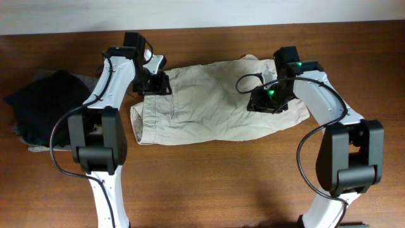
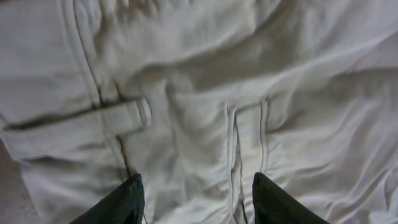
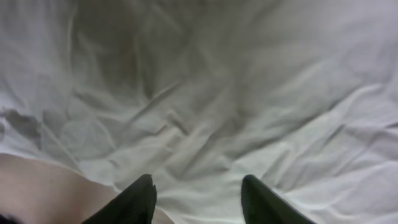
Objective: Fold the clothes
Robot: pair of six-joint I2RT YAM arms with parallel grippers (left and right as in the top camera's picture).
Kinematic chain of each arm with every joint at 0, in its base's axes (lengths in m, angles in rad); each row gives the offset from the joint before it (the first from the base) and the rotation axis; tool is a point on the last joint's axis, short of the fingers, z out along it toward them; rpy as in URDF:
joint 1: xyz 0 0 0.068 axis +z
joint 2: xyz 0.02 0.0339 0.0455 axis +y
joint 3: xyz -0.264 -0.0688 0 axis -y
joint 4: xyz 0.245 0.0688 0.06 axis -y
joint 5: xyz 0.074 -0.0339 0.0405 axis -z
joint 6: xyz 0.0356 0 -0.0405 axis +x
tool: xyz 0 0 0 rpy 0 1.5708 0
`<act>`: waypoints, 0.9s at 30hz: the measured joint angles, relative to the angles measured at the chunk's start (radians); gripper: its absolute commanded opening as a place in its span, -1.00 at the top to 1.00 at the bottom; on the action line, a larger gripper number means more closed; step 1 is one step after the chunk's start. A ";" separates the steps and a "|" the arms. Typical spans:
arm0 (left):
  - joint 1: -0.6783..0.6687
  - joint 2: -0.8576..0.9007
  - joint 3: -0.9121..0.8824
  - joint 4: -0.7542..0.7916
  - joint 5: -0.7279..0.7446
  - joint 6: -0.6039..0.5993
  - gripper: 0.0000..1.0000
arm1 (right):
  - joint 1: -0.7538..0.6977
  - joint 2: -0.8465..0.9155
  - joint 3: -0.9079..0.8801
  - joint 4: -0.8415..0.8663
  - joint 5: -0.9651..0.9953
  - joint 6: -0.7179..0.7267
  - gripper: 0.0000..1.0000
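Both the left claw [image 2: 196,196] and right claw [image 3: 198,198] are partly open over the beige shorts [image 1: 215,104].

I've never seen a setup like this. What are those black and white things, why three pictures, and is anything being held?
They are two robot arms at a wooden table. The overhead picture looks down from above; the other two come from cameras on each wrist. Beige shorts lie spread out, with dark clothes piled at one side. The left gripper and right gripper hover over the shorts with fingers apart, holding nothing.
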 measured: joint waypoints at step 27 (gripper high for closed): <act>0.034 0.000 0.504 -0.421 -0.124 0.000 -0.01 | 0.094 -0.123 0.000 -0.008 0.061 0.016 -0.52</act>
